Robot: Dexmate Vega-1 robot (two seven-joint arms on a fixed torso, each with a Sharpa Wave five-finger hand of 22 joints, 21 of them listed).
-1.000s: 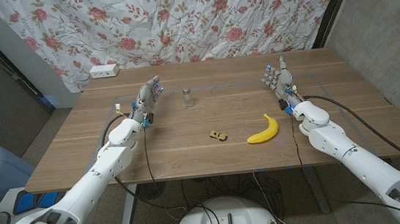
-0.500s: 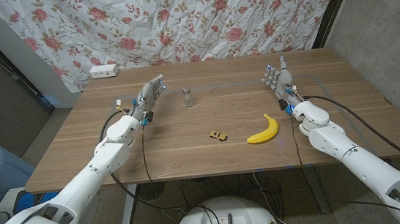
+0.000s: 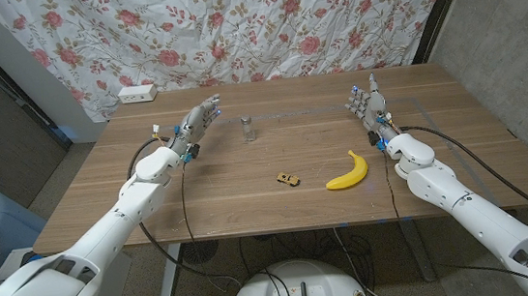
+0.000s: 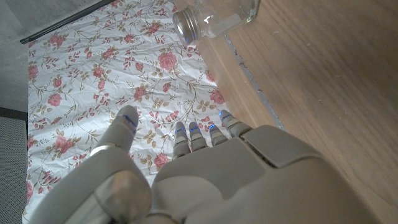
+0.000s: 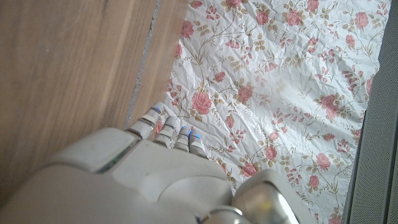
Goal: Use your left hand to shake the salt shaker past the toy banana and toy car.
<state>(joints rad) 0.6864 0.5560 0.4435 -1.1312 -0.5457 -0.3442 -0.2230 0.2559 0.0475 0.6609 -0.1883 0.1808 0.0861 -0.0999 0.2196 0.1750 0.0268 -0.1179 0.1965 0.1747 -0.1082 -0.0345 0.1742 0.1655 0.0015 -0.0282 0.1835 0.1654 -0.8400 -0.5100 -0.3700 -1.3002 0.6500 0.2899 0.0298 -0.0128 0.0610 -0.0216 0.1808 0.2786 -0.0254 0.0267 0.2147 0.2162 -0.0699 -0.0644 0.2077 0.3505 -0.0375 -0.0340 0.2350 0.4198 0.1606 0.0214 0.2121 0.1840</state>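
Currently the salt shaker (image 3: 247, 128) stands upright at the far middle of the surface (image 3: 250, 203). Left hand (image 3: 198, 123) nearby, fingers spread, holding nothing. Small glass body, metal cap: likely light, rigid, slippery, breakable; grip around the mid-body.

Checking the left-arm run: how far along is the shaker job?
Done: nothing yet; the salt shaker stands upright on the table, untouched. In hand: the left hand is open beside it, short of contact, with a gap between. Left: grip it, lift it and shake it past the toy car and toy banana, both nearer the front edge. The right hand waits open, holding nothing.
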